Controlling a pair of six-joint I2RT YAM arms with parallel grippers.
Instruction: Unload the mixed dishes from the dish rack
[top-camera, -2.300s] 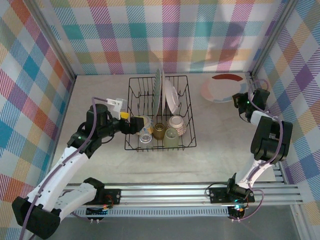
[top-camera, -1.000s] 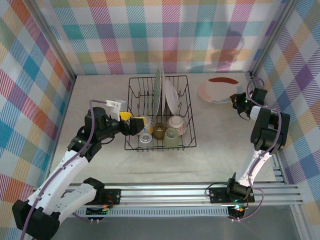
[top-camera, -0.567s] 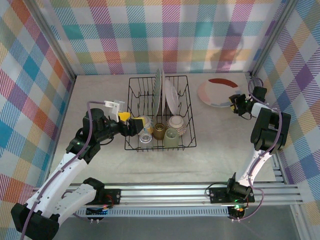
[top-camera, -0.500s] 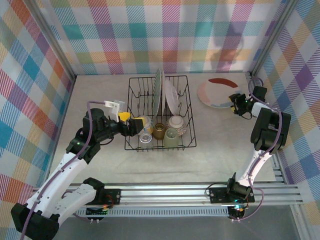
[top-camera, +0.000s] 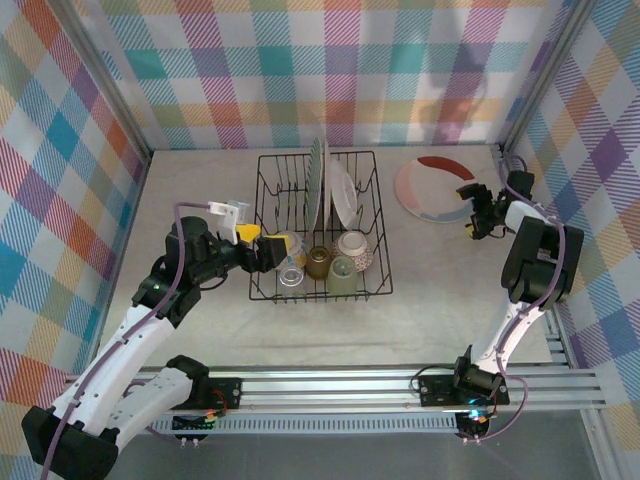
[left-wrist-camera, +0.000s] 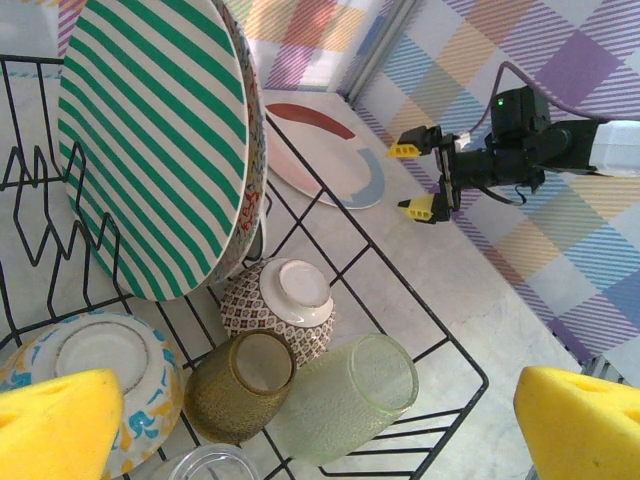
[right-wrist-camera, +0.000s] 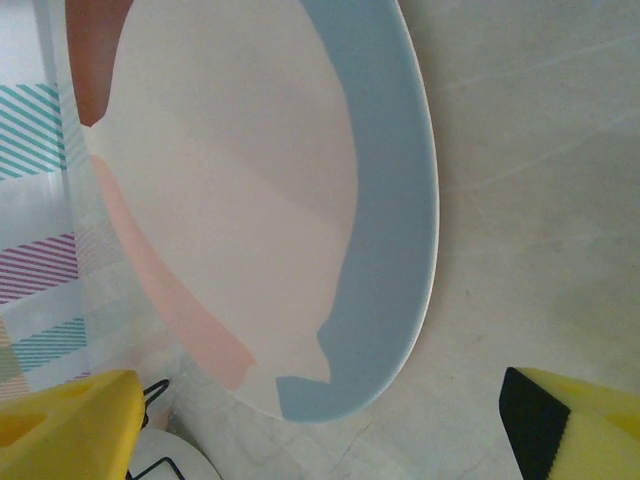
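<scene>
At centre left of the overhead view, the left pincer is held spread wide at the lower-left corner of the dish rack, nothing gripped, presumably readied for the cups there. A green-striped plate is kept upright within the rack. At upper right, a pastel plate is laid flat on the table. The right pincer is seen open beside it, empty.

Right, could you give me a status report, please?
Left tool open over dish rack, near-left corner. Right tool open beside pastel plate, flat on table. Three plates, cups, bowls in rack. No obstruction seen.
</scene>
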